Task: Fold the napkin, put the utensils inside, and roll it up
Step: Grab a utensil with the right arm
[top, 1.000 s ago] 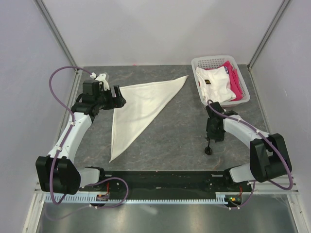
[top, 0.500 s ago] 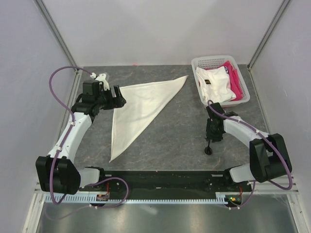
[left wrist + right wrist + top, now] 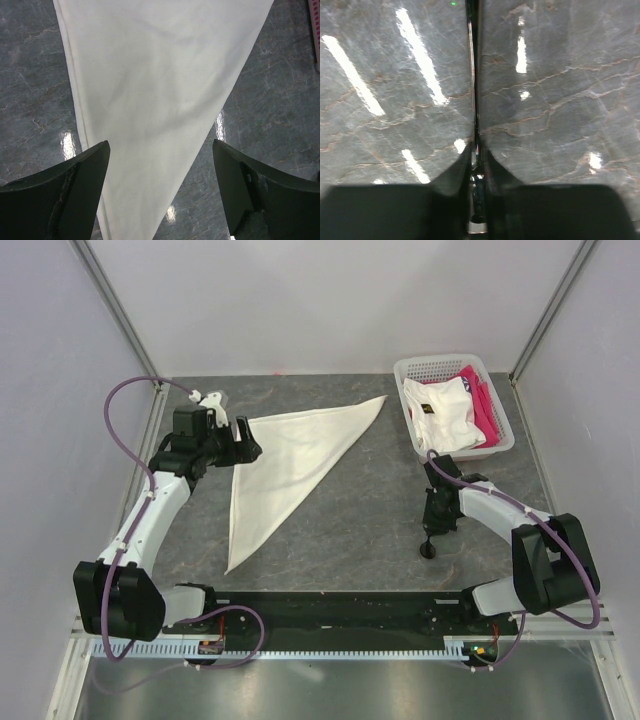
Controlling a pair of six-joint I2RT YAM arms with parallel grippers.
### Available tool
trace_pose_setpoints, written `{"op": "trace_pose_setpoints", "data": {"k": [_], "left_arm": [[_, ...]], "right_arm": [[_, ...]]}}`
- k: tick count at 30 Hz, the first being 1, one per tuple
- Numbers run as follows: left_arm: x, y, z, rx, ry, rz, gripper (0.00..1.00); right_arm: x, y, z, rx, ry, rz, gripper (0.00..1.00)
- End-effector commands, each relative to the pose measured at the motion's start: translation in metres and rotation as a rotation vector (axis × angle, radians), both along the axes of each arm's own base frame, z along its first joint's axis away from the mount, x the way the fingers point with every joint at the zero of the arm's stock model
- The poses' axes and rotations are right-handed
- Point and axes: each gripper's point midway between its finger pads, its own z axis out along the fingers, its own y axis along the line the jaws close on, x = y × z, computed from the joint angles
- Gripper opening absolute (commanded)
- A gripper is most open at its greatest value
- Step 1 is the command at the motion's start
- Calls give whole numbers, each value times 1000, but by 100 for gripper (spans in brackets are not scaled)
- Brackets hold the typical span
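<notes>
Hovering at the nine-o'clock corner of the napkin (image 3: 290, 465), the left gripper (image 3: 244, 441) has barely shifted, its jaws spread wide and empty. The cloth lies folded in a triangle, tips toward one and between seven and eight o'clock. At four o'clock on the table (image 3: 370, 500), the right gripper (image 3: 479, 165) has just pinched onto the spoon (image 3: 472, 75) by its handle. The fold looks done; carrying the spoon over likely comes next.

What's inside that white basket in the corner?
A crumpled white cloth with a small dark mark fills most of the basket, and a pink cloth peeks out beside it. Anything underneath them is covered, so I cannot tell.
</notes>
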Motion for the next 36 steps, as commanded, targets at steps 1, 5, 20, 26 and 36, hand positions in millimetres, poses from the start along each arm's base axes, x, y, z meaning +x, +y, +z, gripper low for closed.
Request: {"op": "trace_pose_setpoints", "data": {"k": [1,5,20,26,36], "left_arm": [[-1,-2,7,15,-44,-20,90],[-1,-4,8,12,-46,-22,90],[-3,-14,12,-7,-52,-42,89],[-4,-16,12,-14,-47,-41,89],[-3,-13,14,-10,-56,-26,89]], "right_arm": [[-7,3,-19,23,30,-33,6],[-8,8,-16,52,25,-45,0],[36,93,45,203,-197,-92,0],[66,157,60,327,-293,-98,0],[133,279,86,434,-433,-44,0]]}}
